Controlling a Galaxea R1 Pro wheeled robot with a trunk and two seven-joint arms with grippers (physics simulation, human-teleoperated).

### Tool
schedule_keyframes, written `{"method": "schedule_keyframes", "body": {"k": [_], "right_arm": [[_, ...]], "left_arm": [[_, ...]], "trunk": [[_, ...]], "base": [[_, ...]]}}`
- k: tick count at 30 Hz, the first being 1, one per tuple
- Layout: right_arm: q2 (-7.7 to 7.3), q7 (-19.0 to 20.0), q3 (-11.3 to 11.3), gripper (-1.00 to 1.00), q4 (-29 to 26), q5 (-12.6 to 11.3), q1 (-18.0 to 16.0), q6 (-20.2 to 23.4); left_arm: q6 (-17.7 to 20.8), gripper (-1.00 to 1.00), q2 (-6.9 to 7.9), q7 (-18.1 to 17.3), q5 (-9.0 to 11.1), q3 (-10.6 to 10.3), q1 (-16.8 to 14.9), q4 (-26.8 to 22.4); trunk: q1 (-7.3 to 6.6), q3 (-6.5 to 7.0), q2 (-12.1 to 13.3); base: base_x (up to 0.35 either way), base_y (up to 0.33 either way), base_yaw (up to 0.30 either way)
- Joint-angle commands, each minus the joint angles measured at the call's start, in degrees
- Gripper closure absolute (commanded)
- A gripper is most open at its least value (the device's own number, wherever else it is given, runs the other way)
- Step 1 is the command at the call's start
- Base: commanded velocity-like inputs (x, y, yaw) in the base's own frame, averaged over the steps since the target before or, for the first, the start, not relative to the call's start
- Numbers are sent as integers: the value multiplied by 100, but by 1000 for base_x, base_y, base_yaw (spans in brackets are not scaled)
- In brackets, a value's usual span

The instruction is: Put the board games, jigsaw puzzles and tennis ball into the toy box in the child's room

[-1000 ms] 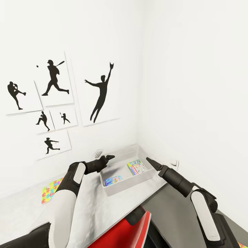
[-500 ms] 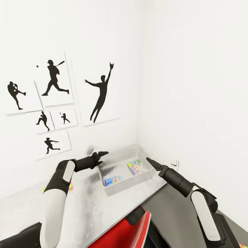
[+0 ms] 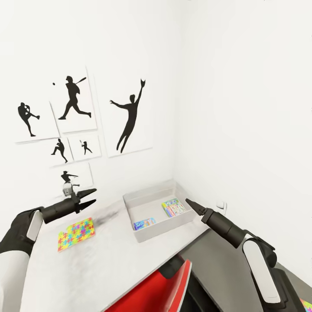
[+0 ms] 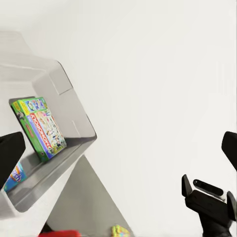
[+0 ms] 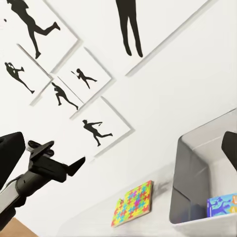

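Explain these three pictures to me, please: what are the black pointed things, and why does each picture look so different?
It is a simulated robot with two arms. The big picture comes from a camera on its head; the other two come from cameras near each gripper. The black pointed things are its grippers: the left gripper is open and empty above the table, the right gripper hangs beside the toy box, and it is open too. In the box lie a green-edged board game and a blue board game. A jigsaw puzzle lies flat on the table.

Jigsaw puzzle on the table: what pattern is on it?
The jigsaw puzzle shows interlocking yellow, red, blue, green and pink pieces, clearest in the right wrist view.
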Motion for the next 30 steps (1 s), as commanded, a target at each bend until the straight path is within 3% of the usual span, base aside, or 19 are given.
{"method": "schedule_keyframes", "body": {"k": [1,6,12,30], "right_arm": [[1,2,-6,-100,-2,-32,-6,41],[3,-6,-5,-100,-2,-31,-6,22],[3,-1,-5,-100,-3,-31,-4,-6],[12,-32,-5,-100,-2,-10,2,-20]], "left_arm": [[24,-100,38,-116,-1,6,43,3],[-13,-100,214,-498,-24,26,317,15],[-31,-100,430,-614,6,65,491,14],[-65,-100,431,-613,28,47,520,5]], "trunk": [[2,-13,-14],[2,7,-14],[2,27,-14],[2,28,-14]], "base": [[-195,108,0],[-94,50,0],[-48,8,0],[-121,0,0]]}}
